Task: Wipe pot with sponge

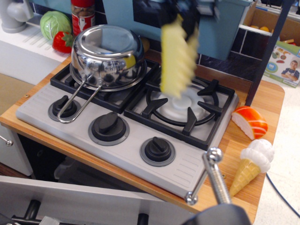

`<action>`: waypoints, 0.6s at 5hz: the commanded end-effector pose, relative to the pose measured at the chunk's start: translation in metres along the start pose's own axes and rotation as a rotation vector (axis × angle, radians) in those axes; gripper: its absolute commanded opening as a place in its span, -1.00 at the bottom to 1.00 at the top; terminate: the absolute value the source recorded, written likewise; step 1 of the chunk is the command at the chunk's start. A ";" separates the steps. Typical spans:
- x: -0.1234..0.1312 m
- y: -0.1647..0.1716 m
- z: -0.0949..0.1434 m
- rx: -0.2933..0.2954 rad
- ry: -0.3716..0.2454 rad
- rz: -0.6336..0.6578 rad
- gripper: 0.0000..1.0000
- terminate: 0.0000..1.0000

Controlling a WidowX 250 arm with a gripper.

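The shiny steel pot [108,56] sits upside down on the back left burner, flat base up, its wire loop handle [77,103] reaching toward the front left knob. My gripper [183,21] is at the top centre, blurred by motion, shut on the upper end of the pale yellow ridged sponge [177,58]. The sponge hangs almost upright, lifted clear above the right burner [183,105], just right of the pot and apart from it.
The grey toy stove [126,117] has three black knobs along its front. A salmon slice [251,122] and an ice cream cone [253,164] lie on the wooden top at the right. Cabbage [54,23], strawberry and a red bottle stand behind the pot.
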State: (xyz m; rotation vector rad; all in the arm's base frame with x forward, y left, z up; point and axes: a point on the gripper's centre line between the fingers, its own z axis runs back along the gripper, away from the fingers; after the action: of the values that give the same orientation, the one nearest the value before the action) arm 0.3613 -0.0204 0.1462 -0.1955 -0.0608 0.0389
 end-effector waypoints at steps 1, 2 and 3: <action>0.012 0.059 0.081 -0.106 -0.116 -0.057 -1.00 -1.00; 0.013 0.081 0.080 -0.113 -0.106 -0.061 -1.00 -1.00; 0.020 0.093 0.058 -0.089 -0.081 -0.043 -1.00 -1.00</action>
State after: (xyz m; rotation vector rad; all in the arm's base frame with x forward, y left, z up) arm 0.3739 0.0830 0.1621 -0.3022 -0.0872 0.0316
